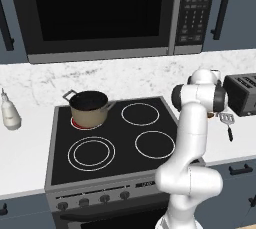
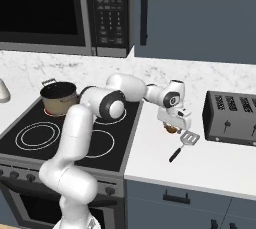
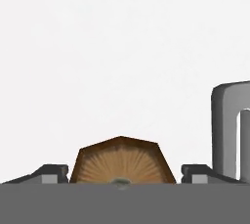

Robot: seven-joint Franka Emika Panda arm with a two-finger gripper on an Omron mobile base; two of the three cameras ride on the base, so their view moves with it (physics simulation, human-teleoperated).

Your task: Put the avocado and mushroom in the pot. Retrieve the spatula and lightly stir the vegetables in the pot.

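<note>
I am lowering my hand, fingers spread wide and gripping nothing yet, around the mushroom on the counter beside the spatula. It looks light and soft, so I'm taking its cap gently.

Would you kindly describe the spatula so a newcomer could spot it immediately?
Find the dark toaster on the white counter right of the stove. Just before its left end lies the spatula, the flat tool with a silvery slotted head and thin black handle.
</note>
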